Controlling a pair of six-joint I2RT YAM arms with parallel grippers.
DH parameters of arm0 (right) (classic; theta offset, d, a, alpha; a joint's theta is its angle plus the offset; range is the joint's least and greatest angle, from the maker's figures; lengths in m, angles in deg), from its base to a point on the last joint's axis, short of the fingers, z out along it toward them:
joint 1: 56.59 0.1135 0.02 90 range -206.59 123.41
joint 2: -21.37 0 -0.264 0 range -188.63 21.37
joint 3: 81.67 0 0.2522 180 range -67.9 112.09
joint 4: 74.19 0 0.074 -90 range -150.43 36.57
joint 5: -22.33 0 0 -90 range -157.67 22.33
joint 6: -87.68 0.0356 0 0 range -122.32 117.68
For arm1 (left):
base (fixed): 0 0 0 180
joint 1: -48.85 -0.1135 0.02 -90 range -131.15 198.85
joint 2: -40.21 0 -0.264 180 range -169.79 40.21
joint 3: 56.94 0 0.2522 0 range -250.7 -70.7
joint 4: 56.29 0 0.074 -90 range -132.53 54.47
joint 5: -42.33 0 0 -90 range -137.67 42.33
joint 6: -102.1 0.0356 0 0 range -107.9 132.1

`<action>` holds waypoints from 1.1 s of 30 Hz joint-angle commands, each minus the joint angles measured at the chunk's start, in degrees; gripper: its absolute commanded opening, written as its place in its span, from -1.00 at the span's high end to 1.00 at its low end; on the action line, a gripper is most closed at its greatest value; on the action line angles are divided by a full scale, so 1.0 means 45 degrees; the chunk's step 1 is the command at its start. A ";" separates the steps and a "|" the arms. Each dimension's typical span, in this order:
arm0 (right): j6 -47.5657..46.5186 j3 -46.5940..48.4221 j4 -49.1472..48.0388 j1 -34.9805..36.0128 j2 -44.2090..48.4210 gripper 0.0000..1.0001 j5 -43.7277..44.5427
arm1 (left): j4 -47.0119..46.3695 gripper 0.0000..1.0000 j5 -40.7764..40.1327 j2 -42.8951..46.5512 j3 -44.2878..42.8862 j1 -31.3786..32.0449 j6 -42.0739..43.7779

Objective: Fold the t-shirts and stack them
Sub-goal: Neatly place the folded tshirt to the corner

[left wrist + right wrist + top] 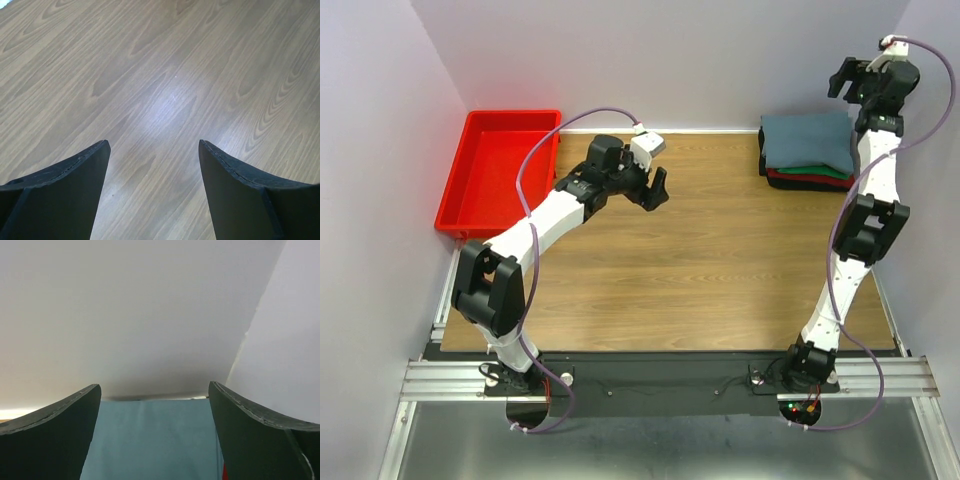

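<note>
Left hand [153, 142] released over wood table [700, 250] | right hand [154, 385] released, facing pale wall [125, 305]

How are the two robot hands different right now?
The left gripper hangs over bare table; the right gripper is above the shirt stack. The left points down at wood; the right points toward the back wall. Both are open and empty.
</note>
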State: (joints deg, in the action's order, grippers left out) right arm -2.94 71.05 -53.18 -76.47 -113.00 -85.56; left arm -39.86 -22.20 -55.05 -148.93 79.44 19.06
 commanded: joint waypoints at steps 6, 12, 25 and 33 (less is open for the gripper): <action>0.0842 -0.0020 -0.2799 -0.0036 -0.1761 -0.79 0.1394 | -0.0283 -0.65 0.0101 0.0330 -0.0191 -0.0176 -0.0121; 0.0412 0.0000 -0.3816 -0.0036 -0.2659 -0.58 0.2431 | 0.0186 -0.65 0.0140 -0.0216 -0.0776 -0.0293 -0.0043; -0.0447 -0.0508 -0.5808 -0.0055 -0.3988 0.39 0.3897 | 0.1143 -0.64 0.0023 -0.1330 -0.2418 -0.0528 0.0367; -0.1130 -0.0293 -0.7038 -0.0153 -0.4847 0.38 0.4718 | 0.1358 -0.65 0.0081 -0.1389 -0.2341 -0.0704 0.0348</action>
State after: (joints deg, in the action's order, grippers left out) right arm -5.78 69.11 -77.79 -76.51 -133.52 -66.81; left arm -33.84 -22.38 -62.27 -157.63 76.71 19.78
